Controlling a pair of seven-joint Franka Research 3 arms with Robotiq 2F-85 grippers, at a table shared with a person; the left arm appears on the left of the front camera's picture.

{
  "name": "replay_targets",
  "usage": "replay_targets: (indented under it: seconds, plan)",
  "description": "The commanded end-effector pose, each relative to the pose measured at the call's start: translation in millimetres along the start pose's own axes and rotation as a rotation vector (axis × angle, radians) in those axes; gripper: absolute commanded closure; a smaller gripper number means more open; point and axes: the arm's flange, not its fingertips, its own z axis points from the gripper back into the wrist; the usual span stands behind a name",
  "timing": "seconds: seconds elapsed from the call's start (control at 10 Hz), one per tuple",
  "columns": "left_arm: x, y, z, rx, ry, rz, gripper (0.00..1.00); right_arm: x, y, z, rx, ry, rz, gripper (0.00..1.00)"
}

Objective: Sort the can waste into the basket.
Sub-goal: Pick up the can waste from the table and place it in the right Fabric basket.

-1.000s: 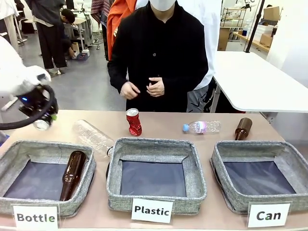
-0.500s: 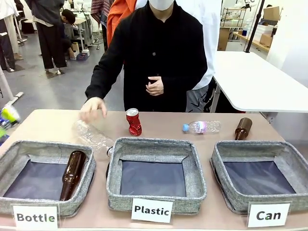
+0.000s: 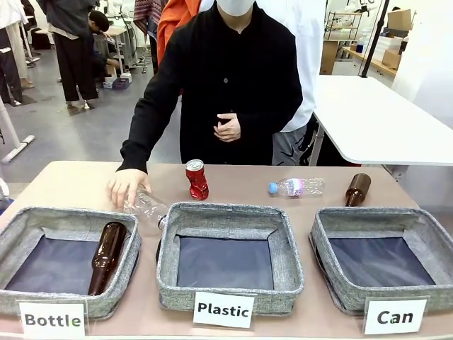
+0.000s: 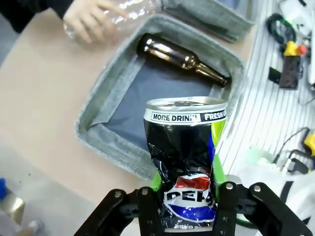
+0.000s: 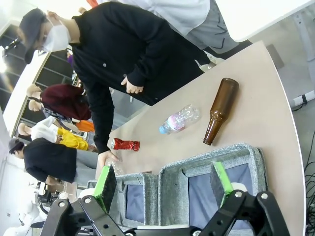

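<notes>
Three baskets are sitting out, two brown bottles are lying around, probably two clear plastic bottles, and a red can and a dark can are making two.

- I am looking into an open robotics lab: bare grey floor runs back to other stations where people work.
- White printed cards, "Bottle", "Plastic", "Can", line the tan tabletop.
- A white worktable and a metal storage rack stand behind.
- Loose cables lie beside the rig.
</notes>
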Motion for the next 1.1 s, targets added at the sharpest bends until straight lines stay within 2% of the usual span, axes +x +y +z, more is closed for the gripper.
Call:
replay_targets:
  seconds: [0.0,0.1,0.2,0.4,0.6,0.7,0.8,0.9,1.0]
  plan:
    - [-6,-1,3,-0.012,-0.012,-0.042,0.61,4,0,0,0.025,-0.013,0.023,0.0]
    - [8,-7,-19,0.017,-0.038,-0.017,0.61,4,0,0,0.025,-0.013,0.023,0.0]
    - [39,-39,-41,-0.056,-0.111,-0.173,0.61,4,0,0,0.025,-0.013,0.023,0.0]
    - [87,-104,-83,-0.116,-0.109,-0.354,0.61,4,0,0,0.025,-0.013,0.023,0.0]
    - [111,-154,-97,-0.005,-0.115,-0.388,0.61,4,0,0,0.025,-0.013,0.023,0.0]
    - [130,-171,-106,-0.052,-0.118,-0.436,0.61,4,0,0,0.025,-0.013,0.023,0.0]
    - [154,-183,-118,-0.001,-0.089,-0.478,0.61,4,0,0,0.025,-0.013,0.023,0.0]
    - [159,-181,-111,0.008,-0.098,-0.479,0.61,4,0,0,0.025,-0.013,0.023,0.0]
    - [149,-159,-85,0.049,-0.089,-0.434,0.61,4,0,0,0.025,-0.013,0.023,0.0]
